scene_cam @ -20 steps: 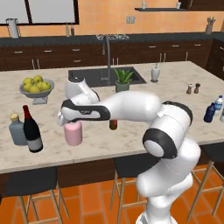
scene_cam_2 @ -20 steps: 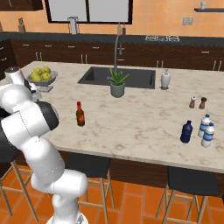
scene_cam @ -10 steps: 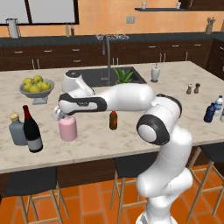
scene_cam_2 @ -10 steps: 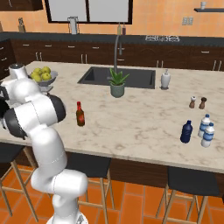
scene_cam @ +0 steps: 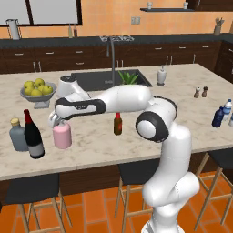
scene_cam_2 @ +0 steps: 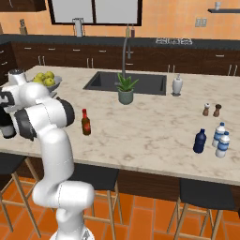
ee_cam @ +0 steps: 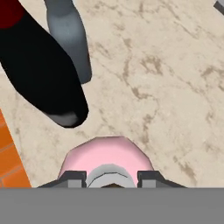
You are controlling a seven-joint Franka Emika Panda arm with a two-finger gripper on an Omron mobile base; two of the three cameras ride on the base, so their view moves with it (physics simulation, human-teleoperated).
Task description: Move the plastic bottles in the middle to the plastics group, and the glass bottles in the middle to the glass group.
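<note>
The arm reaches far out to the left over the island counter (scene_cam: 91, 150), and the gripper (scene_cam: 58, 122) sits right on top of the pink bottle (scene_cam: 62, 135), fingers (ee_cam: 73, 178) clamped on either side of its grey stopper (ee_cam: 108, 174). The pink bottle hangs upright from the gripper near the front edge, just beside the wine bottle (scene_cam: 33, 136) and the grey bottle (scene_cam: 17, 135) with its yellow cap. In the hand view those two lie just beyond the pink shoulder, dark and grey side by side. The brown bottle (scene_cam: 118, 124) with the red cap stands alone mid-counter, right of the pink one. Far off at the right end, the navy bottle (scene_cam_2: 200, 141) stands next to the two white bottles (scene_cam_2: 220, 140) with blue caps.
</note>
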